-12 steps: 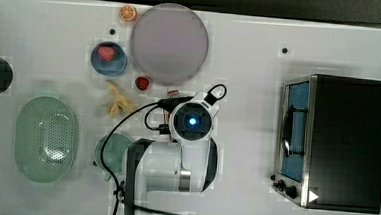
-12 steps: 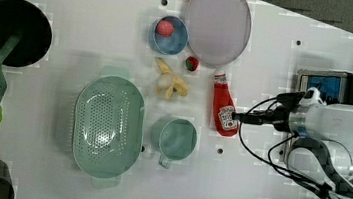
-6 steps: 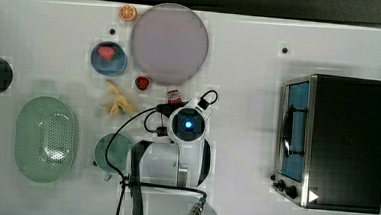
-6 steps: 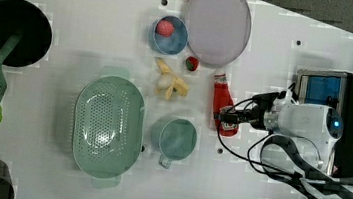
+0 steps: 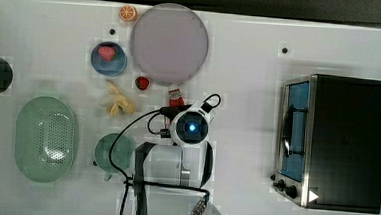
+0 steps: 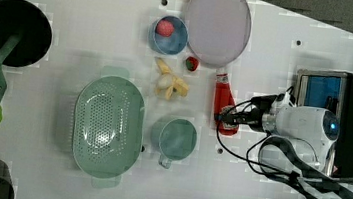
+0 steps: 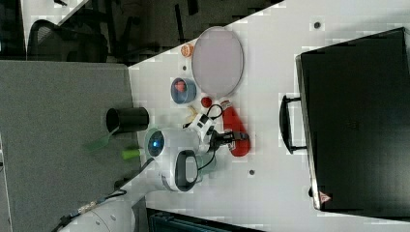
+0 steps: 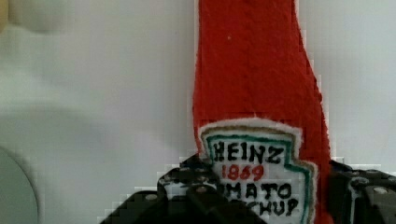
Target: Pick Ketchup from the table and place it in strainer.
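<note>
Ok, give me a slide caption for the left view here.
Gripper straddles the lying ketchup bottle beside the mint strainer and green cup.

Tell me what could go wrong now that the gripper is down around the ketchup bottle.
The gripper straddles the Ketchup near its base, so the long neck might swing or slip out when lifted. The green cup sits between the bottle and the strainer, so a low carry could knock it. The strawberry lies near the cap.
</note>
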`<state>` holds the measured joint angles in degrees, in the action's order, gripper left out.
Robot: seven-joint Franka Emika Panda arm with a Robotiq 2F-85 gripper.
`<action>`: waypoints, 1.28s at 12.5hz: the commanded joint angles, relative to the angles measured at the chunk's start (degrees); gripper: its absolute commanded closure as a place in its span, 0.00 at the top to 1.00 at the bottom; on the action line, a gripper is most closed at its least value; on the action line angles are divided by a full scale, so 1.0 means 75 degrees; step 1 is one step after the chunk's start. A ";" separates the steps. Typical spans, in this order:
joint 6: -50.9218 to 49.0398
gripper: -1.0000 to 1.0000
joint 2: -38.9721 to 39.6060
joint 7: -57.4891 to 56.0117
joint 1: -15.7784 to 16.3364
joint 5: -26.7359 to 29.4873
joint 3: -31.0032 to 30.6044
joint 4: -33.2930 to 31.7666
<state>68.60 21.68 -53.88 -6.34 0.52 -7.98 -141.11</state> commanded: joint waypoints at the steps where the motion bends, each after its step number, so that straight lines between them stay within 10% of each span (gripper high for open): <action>1: -0.0076 0.60 -0.0336 -0.0211 0.0059 0.0012 -0.0045 0.0162; 11: -0.5120 0.60 -0.4013 0.0706 0.0138 0.0034 -0.0264 0.0918; 16: -0.5381 0.60 -0.4249 0.2321 0.0426 0.0054 -0.1410 0.1260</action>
<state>28.98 -11.71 -43.53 -5.56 0.69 -16.67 -130.71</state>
